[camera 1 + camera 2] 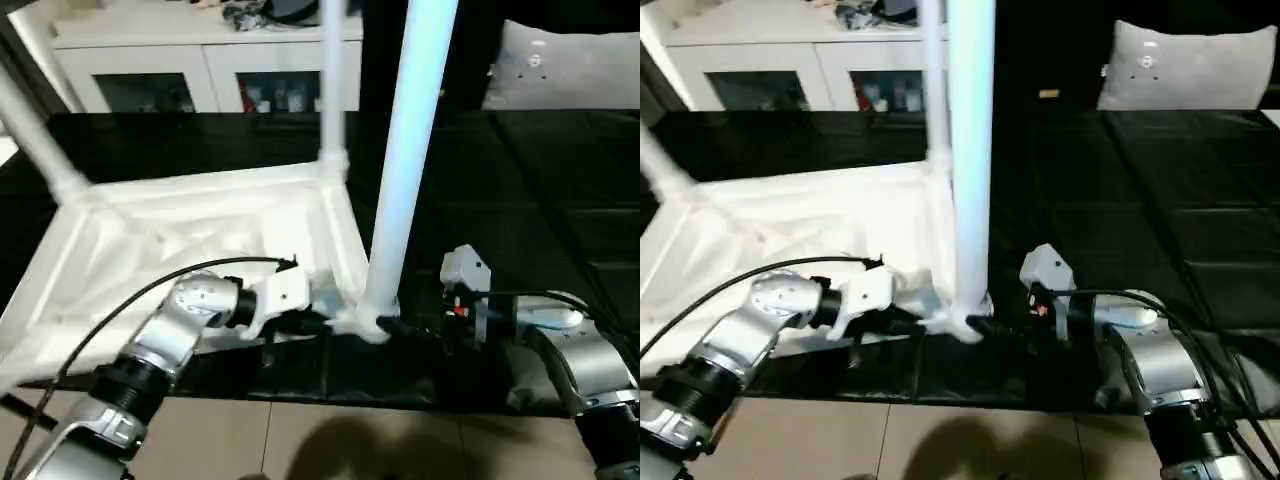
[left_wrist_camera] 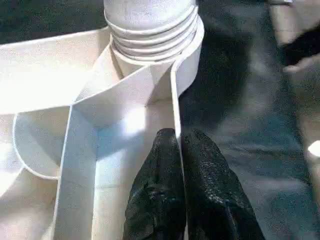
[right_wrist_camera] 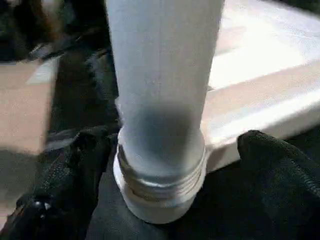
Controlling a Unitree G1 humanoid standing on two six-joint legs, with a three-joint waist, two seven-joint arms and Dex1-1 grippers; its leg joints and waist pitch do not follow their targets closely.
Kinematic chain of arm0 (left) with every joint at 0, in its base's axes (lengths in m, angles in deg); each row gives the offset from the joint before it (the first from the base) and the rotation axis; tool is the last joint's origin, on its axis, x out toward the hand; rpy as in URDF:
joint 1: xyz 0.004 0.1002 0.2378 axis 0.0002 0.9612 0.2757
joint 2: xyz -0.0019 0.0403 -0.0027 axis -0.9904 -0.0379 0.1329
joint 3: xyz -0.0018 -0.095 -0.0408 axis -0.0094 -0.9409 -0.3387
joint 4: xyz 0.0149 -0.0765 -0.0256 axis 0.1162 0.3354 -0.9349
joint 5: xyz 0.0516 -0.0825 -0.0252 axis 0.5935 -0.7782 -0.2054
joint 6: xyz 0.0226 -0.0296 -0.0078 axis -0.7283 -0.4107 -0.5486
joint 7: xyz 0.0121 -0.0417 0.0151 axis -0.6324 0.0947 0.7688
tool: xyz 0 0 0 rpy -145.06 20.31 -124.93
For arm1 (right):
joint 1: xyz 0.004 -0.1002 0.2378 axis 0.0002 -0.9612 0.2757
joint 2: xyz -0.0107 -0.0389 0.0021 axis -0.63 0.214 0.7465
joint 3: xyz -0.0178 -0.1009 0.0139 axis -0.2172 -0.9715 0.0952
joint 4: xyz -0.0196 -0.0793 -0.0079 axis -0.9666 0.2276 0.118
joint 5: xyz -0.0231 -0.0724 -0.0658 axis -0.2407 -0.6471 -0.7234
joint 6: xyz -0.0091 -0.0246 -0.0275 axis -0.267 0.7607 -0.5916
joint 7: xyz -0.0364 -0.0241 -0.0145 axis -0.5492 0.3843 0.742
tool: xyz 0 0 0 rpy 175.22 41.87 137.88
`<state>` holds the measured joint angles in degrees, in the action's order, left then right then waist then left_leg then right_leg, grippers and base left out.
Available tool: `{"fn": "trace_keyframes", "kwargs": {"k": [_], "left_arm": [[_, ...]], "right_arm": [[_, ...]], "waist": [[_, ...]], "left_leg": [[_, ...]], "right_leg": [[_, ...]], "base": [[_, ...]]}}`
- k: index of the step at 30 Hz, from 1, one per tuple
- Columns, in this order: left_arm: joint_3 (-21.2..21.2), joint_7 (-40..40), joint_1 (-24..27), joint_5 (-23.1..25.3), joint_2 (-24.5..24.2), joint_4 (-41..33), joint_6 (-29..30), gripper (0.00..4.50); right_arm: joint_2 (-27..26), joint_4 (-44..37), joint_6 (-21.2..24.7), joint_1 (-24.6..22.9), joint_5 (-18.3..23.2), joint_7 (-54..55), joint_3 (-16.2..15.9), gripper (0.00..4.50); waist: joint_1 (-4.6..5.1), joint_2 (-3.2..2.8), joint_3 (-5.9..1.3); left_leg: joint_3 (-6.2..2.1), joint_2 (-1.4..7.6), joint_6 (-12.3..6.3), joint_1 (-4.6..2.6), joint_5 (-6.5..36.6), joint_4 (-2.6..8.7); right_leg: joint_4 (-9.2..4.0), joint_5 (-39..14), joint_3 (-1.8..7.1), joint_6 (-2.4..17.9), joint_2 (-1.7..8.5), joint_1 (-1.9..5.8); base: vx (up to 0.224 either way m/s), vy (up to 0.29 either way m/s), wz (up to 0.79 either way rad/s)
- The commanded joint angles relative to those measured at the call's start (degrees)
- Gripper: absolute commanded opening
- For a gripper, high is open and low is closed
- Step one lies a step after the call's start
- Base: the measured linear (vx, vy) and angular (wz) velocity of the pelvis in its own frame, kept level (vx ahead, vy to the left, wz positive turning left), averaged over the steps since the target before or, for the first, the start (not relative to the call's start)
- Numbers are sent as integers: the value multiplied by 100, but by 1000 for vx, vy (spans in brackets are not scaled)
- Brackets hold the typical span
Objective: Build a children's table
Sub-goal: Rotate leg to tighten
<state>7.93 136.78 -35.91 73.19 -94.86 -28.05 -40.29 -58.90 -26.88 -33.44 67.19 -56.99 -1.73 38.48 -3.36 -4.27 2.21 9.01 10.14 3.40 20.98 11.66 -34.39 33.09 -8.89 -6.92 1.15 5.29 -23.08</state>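
Note:
The children's table top (image 1: 180, 240) lies upside down on a black mat, its ribbed underside facing up. Three white legs stand in corner sockets: one at the far left (image 1: 30, 130), one at the back (image 1: 333, 80), and one at the near right corner (image 1: 410, 150). My left gripper (image 2: 179, 145) is shut on the top's thin rim wall, just beside the near leg's threaded socket (image 2: 150, 35). My right gripper (image 3: 160, 165) is open; its black fingers (image 3: 270, 160) stand on either side of the near leg's base (image 3: 160, 125), the right one clearly apart from it.
The black mat (image 1: 520, 180) stretches away to the right of the table top. A white cabinet with glass doors (image 1: 200, 60) stands behind it, and a grey cushion (image 1: 1180, 65) lies at the back right. Tan floor (image 1: 330, 440) runs along the near edge.

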Motion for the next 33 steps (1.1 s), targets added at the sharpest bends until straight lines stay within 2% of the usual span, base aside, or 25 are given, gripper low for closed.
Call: {"fn": "trace_keyframes", "kwargs": {"k": [1, 6, 10, 11, 14, 21, 24, 28, 29, 32, 33], "left_arm": [[238, 386, -96, 16, -45, -48, -143, 0], [282, 688, -145, -49, -55, 30, -281, 0], [310, 809, -168, -86, -53, 35, -330, 0], [332, 863, -168, -89, -46, 28, -346, 0], [342, 889, -170, -84, -32, 38, -359, 0], [357, 942, -160, -93, -36, 81, -388, 0], [355, 956, -151, -121, -35, 78, -350, 0], [356, 1012, -94, -177, -56, -4, -262, 0], [358, 1015, -77, -185, -59, -33, -249, 0], [266, 792, -8, -272, 46, -189, 110, 0], [169, 485, -10, -287, 187, -228, 366, 0]], "right_arm": [[74, -161, -63, 31, 38, -252, -119, 446], [201, -316, 58, -4, 139, -747, -351, 446], [143, -236, 22, 29, 108, -746, -417, 411], [98, -200, 62, 46, 135, -769, -439, 409], [85, -187, 74, 49, 152, -787, -450, 386], [69, -143, 79, 44, 215, -785, -449, 319], [59, -162, 108, 19, 239, -793, -444, 287], [-65, -298, 215, -82, 338, -696, -432, 270], [-113, -342, 284, -106, 383, -643, -422, 267], [-336, -451, 498, -163, 449, -285, -361, 265], [-508, -409, 550, -139, 371, 62, -309, 264]], "waist": [[-9, 80, -358], [-82, 81, -348], [-121, 89, -350], [-137, 76, -353], [-160, 81, -368], [-163, 98, -363], [-162, 94, -364], [-163, 87, -369], [-159, 62, -367], [-139, 74, -354], [-130, 75, -349]], "left_leg": [[-38, 305, -689, 6, 1000, 393], [-37, 311, -641, -8, 1088, 400], [-37, 313, -567, -16, 1104, 406], [-39, 313, -563, -18, 1087, 404], [-39, 318, -561, -13, 1002, 398], [-37, 307, -563, -4, 995, 396], [-41, 310, -567, 1, 968, 396], [-37, 309, -576, -3, 935, 391], [-43, 310, -573, -1, 947, 395], [-45, 310, -516, -6, 1044, 411], [-43, 313, -497, -5, 1075, 418]], "right_leg": [[-364, -1582, 324, 1090, 364, 356], [-384, -1789, 323, 1043, 369, 352], [-389, -1876, 330, 1000, 366, 341], [-388, -1870, 331, 997, 370, 341], [-365, -1709, 333, 1021, 367, 344], [-377, -1804, 324, 974, 366, 353], [-374, -1793, 323, 967, 365, 355], [-372, -1741, 325, 973, 365, 351], [-368, -1742, 322, 980, 364, 350], [-386, -1856, 318, 959, 360, 355], [-389, -1912, 321, 945, 362, 356]], "base": [[0, 0, 0], [0, 0, 0], [0, 0, 0], [0, 0, 0], [0, 0, 0], [0, 0, 0], [0, 0, 0], [0, 0, 0], [0, 0, 0], [0, 0, 0], [0, 0, 0]]}}
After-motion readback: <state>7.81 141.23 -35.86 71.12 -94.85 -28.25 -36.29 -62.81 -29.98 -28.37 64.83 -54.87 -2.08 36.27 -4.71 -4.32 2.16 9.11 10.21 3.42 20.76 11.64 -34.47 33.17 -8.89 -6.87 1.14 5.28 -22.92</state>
